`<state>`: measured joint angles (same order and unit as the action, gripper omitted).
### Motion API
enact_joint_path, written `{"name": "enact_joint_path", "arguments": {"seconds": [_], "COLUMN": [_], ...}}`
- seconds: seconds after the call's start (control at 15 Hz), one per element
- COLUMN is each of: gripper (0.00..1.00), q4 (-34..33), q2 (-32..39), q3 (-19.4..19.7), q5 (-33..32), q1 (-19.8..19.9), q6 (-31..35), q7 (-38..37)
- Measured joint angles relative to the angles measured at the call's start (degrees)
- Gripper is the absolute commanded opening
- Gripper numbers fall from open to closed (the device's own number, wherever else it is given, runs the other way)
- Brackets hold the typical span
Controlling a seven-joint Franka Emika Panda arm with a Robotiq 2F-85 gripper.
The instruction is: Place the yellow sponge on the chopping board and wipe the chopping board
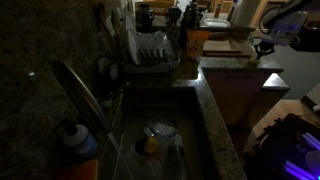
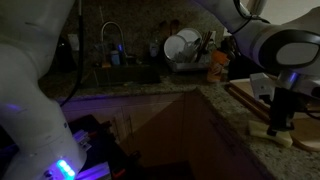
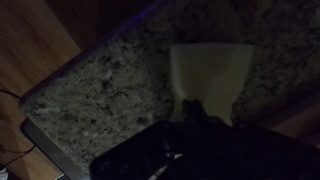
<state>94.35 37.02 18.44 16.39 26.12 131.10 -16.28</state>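
Observation:
In the wrist view the yellow sponge [image 3: 208,70] is a pale dull-yellow block over the speckled granite counter, narrowing toward my gripper [image 3: 195,108]. The dark fingertips sit close together on its near edge. In an exterior view my gripper [image 2: 278,120] points down at the counter's front right, with the sponge [image 2: 272,132] as a pale patch right under it. The chopping board [image 2: 252,95] is a tan slab just behind the gripper. It also shows far back in the exterior view over the sink [image 1: 226,47]. The scene is very dark.
A sink [image 1: 160,135] with a faucet [image 2: 110,40] and dishes lies along the counter. A dish rack with plates [image 2: 183,48] stands past it. The counter edge [image 3: 60,95] drops to wooden cabinets close to the sponge. Robot base parts glow blue [image 2: 60,165].

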Motion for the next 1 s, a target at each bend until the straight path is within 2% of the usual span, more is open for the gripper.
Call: {"name": "enact_joint_path", "arguments": {"seconds": [0.13, 0.2, 0.27, 0.33, 0.4, 0.53, 1.0], "gripper": [0.00, 0.26, 0.27, 0.05, 0.06, 0.00, 0.00], "q4": [0.00, 0.00, 0.00, 0.00, 0.00, 0.00, -0.01], "q2": [0.02, 0.02, 0.03, 0.03, 0.03, 0.03, 0.02], "q3": [0.00, 0.00, 0.00, 0.00, 0.00, 0.00, -0.01], "q5": [0.00, 0.00, 0.00, 0.01, 0.01, 0.01, 0.09], "q1": [0.21, 0.25, 0.27, 0.27, 0.27, 0.28, 0.28], "q6": [-0.35, -0.41, -0.44, -0.44, -0.44, -0.44, -0.39], "q7": [-0.03, -0.07, -0.17, -0.42, -0.53, -0.53, -0.63]}}
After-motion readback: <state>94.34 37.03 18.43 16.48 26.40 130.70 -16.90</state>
